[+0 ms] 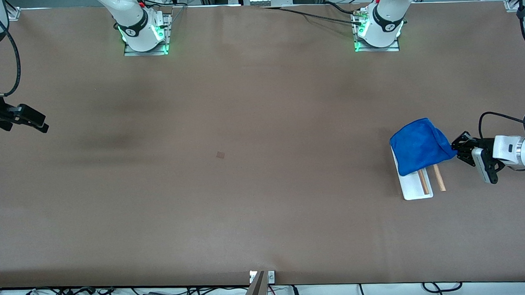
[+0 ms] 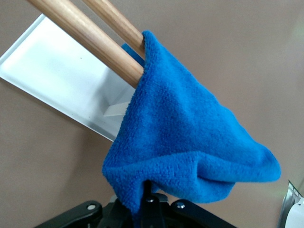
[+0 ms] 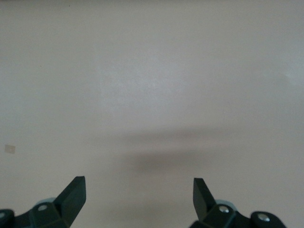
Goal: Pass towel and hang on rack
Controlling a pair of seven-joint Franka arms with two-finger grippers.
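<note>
A blue towel point(image 1: 419, 145) is draped over the two wooden rods point(image 1: 424, 182) of the rack point(image 1: 414, 193), which stands at the left arm's end of the table. It covers the rods' ends farther from the front camera. My left gripper point(image 1: 455, 148) is beside the rack, shut on a corner of the towel. In the left wrist view the towel point(image 2: 190, 137) hangs off the rods point(image 2: 90, 35) above the white base point(image 2: 52, 80), its lower fold pinched in the left gripper point(image 2: 149, 190). My right gripper point(image 1: 43, 124) waits open over the right arm's end of the table, with nothing in the right gripper point(image 3: 139, 183).
Brown table top point(image 1: 245, 165) spreads between the two arms. A small square mark point(image 1: 220, 154) lies near its middle. The rack sits close to the table's end, with the left arm's wrist camera point(image 1: 486, 166) just beside it.
</note>
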